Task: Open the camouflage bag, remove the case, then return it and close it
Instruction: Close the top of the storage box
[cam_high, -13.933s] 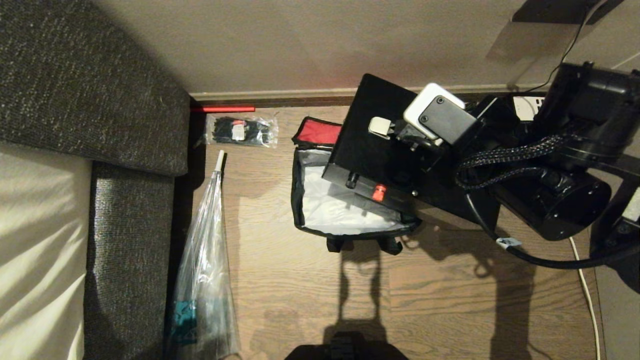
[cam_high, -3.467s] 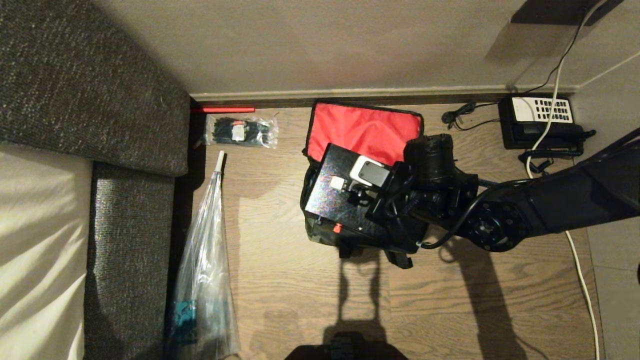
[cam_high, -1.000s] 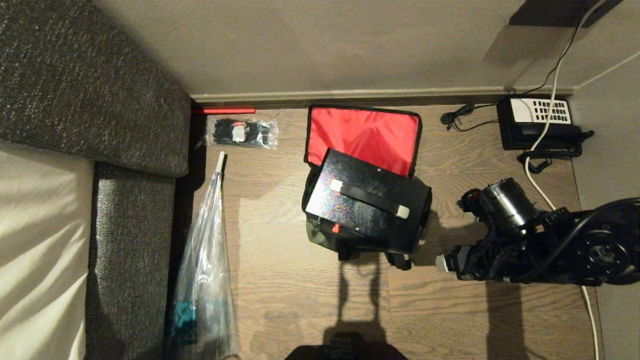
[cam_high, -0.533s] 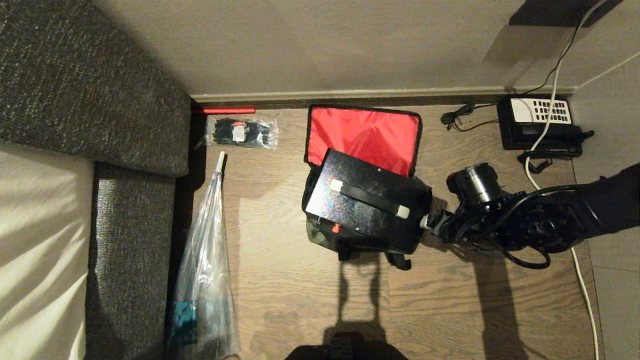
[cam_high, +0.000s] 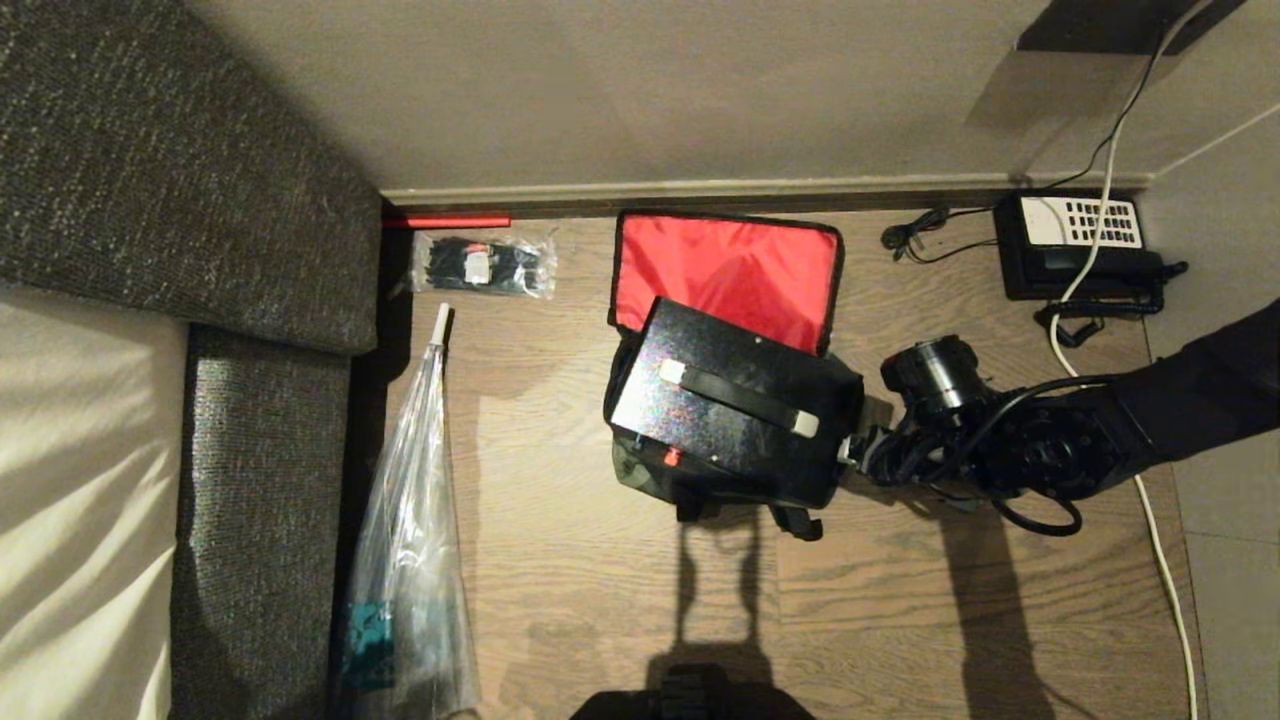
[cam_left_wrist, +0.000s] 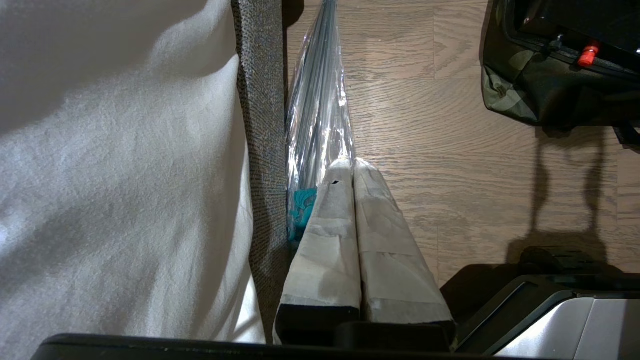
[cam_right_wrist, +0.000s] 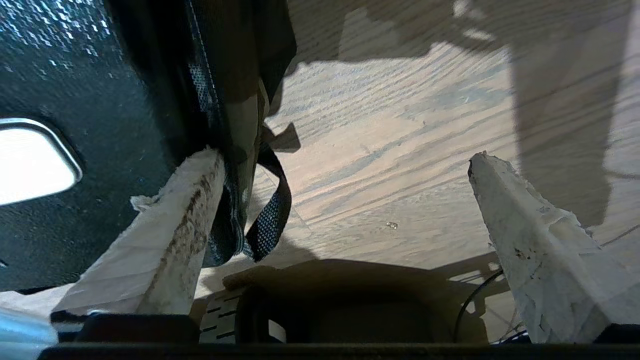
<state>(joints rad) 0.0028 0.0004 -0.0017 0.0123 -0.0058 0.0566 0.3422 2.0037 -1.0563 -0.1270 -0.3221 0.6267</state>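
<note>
The camouflage bag (cam_high: 640, 478) lies open on the wood floor, its red-lined lid (cam_high: 728, 268) flipped back toward the wall. The black speckled case (cam_high: 730, 415) sits in it, sticking up and slightly askew, handle on top and red button (cam_high: 672, 457) at the near side. My right gripper (cam_high: 852, 452) is low at the bag's right end, open. In the right wrist view one finger (cam_right_wrist: 195, 200) lies against the bag's side (cam_right_wrist: 245, 115) beside a black strap loop (cam_right_wrist: 272, 210), with the case (cam_right_wrist: 75, 90) behind; the gripper (cam_right_wrist: 344, 156) holds nothing. My left gripper (cam_left_wrist: 352, 165) hangs shut by the sofa, parked.
A grey sofa (cam_high: 200, 200) with a pale cushion fills the left. A clear-wrapped umbrella (cam_high: 410, 540) lies along it. A packet of black ties (cam_high: 485, 263) and a red stick (cam_high: 445, 219) lie near the skirting. A black telephone (cam_high: 1080, 245) and cables sit at the right.
The right arm has let go of the case and moved to the bag's right end, gripper open. The case has been lowered into the bag.
</note>
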